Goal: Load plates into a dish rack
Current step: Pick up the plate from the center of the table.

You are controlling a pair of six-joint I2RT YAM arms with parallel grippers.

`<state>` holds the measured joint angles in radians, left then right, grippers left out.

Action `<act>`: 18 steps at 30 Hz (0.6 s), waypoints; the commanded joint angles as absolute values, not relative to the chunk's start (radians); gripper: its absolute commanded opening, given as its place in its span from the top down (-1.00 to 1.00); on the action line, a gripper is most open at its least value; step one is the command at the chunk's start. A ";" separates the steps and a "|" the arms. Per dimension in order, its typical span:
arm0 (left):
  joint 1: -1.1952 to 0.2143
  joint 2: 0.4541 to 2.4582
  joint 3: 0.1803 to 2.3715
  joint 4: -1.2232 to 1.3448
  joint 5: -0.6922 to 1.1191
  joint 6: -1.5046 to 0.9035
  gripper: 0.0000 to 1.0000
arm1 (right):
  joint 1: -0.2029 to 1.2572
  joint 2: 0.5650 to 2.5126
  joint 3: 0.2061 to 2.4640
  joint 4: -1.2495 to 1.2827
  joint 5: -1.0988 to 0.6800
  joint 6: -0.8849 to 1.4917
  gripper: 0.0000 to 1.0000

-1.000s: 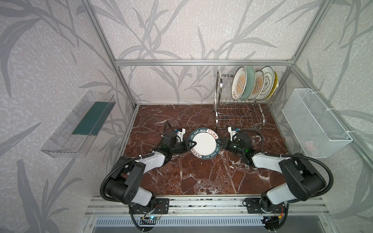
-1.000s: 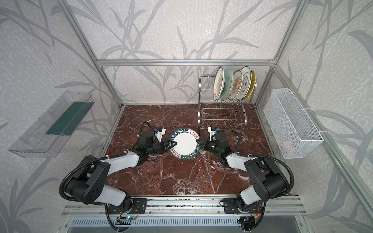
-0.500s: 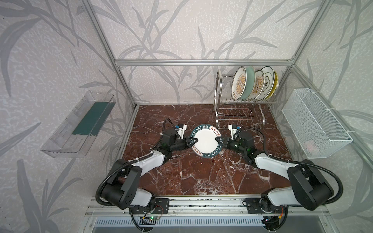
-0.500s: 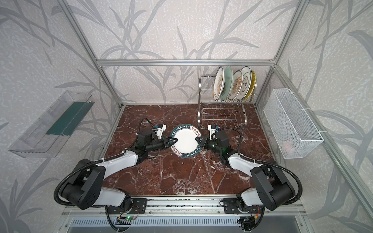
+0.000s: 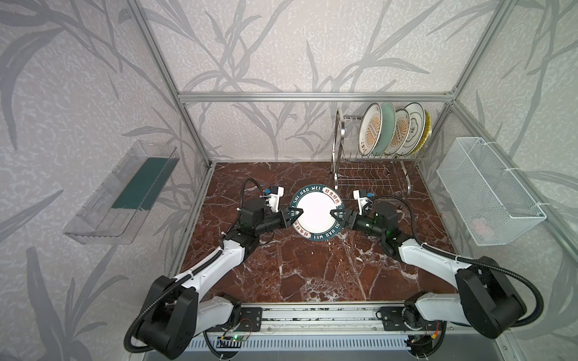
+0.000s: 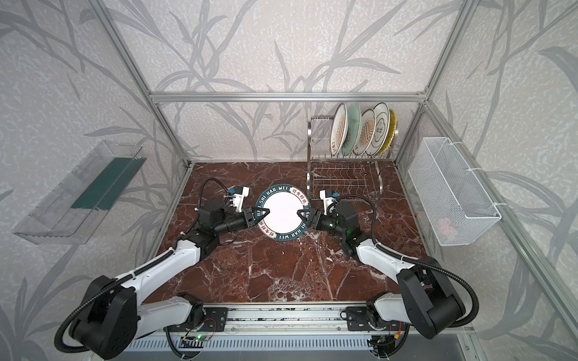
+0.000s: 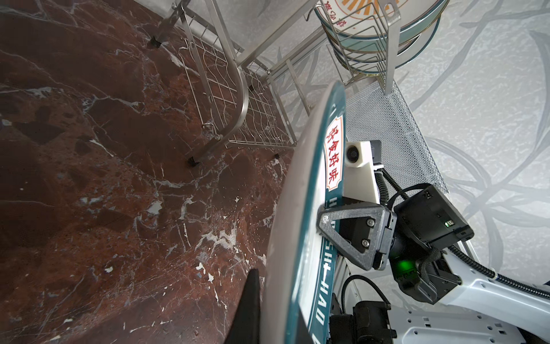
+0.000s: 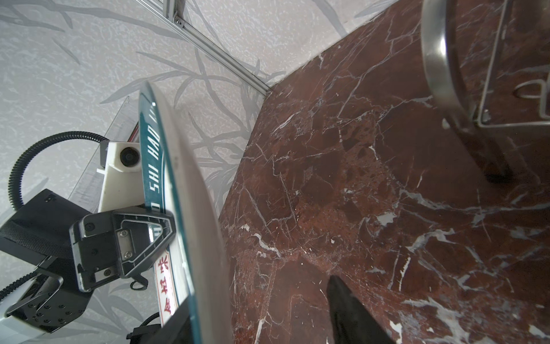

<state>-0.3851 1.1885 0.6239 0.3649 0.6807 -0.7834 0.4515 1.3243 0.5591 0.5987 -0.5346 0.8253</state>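
A white plate with a teal lettered rim (image 5: 316, 214) (image 6: 283, 215) hangs above the marble table between both arms. My left gripper (image 5: 298, 212) (image 6: 266, 214) (image 7: 276, 321) is shut on its left rim. My right gripper (image 5: 334, 214) (image 6: 300, 214) (image 8: 262, 318) straddles the right rim with its jaws open; in the right wrist view the lower finger (image 8: 348, 309) stands well clear of the plate's underside (image 8: 196, 208). The steel dish rack (image 5: 339, 140) (image 6: 344, 178) stands at the back right. Several plates (image 5: 394, 131) (image 6: 362, 131) stand upright in its upper tier, and its lower tier (image 7: 226, 98) holds nothing.
A white mesh basket (image 5: 488, 193) hangs on the right wall and a clear plastic tray (image 5: 122, 193) on the left wall. The rack's arched side frame (image 8: 437, 68) is close behind the right gripper. The brown marble table (image 5: 312, 272) stretches toward the front rail.
The plate has risen with both arms. The right gripper's jaws have spread apart from the rim. The left gripper keeps its hold.
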 commanded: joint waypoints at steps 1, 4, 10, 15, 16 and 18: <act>-0.380 1.148 0.653 0.405 0.675 -0.768 1.00 | 0.459 1.310 0.577 0.686 -0.598 0.845 -0.21; -0.379 1.142 0.652 0.423 0.682 -0.777 1.00 | 0.467 1.320 0.576 0.733 -0.619 0.868 -0.21; -0.375 1.128 0.645 0.464 0.673 -0.794 1.00 | 0.490 1.359 0.577 0.890 -0.642 0.944 -0.20; -0.373 1.124 0.639 0.502 0.666 -0.808 1.00 | 0.505 1.401 0.578 1.015 -0.649 1.016 -0.18; -0.371 1.123 0.638 0.502 0.662 -0.808 1.00 | 0.505 1.408 0.579 1.034 -0.651 1.027 -0.18; -0.371 1.123 0.640 0.499 0.655 -0.801 1.00 | 0.506 1.418 0.583 1.053 -0.652 1.034 -0.16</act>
<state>-0.3767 1.1538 0.6235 0.4095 0.6647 -0.7895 0.5022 1.4052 0.5591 0.9409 -0.6315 0.9947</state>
